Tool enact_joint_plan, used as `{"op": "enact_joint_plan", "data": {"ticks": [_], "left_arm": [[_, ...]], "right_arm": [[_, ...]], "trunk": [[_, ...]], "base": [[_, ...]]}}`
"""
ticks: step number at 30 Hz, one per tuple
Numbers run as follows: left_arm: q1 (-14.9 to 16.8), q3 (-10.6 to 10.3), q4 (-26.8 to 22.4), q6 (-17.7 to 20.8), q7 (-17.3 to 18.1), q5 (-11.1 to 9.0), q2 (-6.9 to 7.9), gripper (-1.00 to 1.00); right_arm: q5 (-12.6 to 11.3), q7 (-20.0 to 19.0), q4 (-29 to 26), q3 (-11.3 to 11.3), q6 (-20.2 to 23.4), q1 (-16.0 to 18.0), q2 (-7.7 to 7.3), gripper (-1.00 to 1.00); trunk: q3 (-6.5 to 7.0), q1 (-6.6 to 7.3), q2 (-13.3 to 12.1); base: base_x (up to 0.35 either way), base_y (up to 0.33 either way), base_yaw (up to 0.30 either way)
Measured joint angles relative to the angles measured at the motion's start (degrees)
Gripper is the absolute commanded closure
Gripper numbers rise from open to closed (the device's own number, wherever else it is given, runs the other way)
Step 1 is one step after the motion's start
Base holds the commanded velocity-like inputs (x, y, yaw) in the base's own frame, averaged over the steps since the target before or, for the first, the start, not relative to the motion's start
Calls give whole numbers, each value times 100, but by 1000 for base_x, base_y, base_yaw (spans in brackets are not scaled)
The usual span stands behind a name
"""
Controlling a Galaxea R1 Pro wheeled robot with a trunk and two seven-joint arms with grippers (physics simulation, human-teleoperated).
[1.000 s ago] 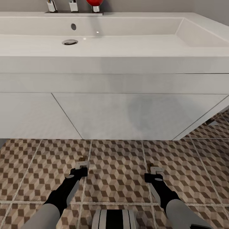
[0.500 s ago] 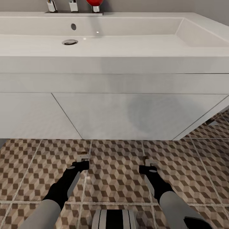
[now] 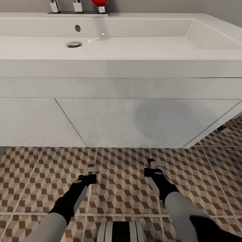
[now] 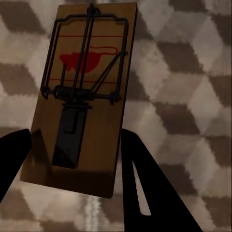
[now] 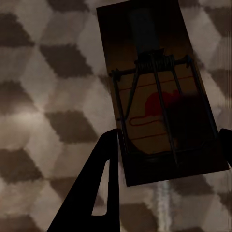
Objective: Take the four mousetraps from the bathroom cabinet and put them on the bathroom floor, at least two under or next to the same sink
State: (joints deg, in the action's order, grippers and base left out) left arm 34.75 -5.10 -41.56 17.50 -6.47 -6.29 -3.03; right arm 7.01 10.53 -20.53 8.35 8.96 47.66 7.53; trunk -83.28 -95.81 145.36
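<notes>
Both arms reach low over the bathroom floor (image 3: 122, 183), in front of the white vanity (image 3: 134, 117) that carries the bathroom sink (image 3: 141, 67). My left gripper (image 3: 91, 169) is shut on a mousetrap (image 4: 82, 96), a brown board with a dark wire spring and a red mouse print, gripped by its edges between the black fingers (image 4: 145, 183). A second mousetrap (image 5: 154, 92) is clamped the same way in my right gripper (image 3: 153, 165), with one finger (image 5: 101, 183) along its side. Cube-patterned tiles lie close behind both traps. The cabinet is in view.
The vanity hangs above the floor with a dark gap under its right end (image 3: 222, 129). Chrome taps (image 3: 78, 6) and a red object (image 3: 99, 2) stand at the back of the basin. My base (image 3: 121, 232) shows at the bottom edge.
The right gripper has moved left and forward toward the vanity with its trap. The left gripper has shifted a little to the right. The camera has not moved.
</notes>
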Motion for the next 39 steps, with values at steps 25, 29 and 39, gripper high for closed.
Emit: {"op": "enact_joint_plan", "data": {"ticks": [25, 29, 39], "left_arm": [[59, 2, 261, 78, -28, -9, -104, 100], [58, 2, 246, 79, -46, -7, -111, 100], [64, -5, 184, 63, -132, 3, -112, 100]], "right_arm": [[-40, 173, 65, 25, -23, 216, 6, 100], [-40, 173, 67, 25, -23, 217, 8, 100], [-25, 173, 69, 24, -23, 217, 31, 100]], "trunk": [[0, 0, 0], [0, 0, 0], [0, 0, 0]], "base": [[0, 0, 0], [0, 0, 0], [0, 0, 0]]}}
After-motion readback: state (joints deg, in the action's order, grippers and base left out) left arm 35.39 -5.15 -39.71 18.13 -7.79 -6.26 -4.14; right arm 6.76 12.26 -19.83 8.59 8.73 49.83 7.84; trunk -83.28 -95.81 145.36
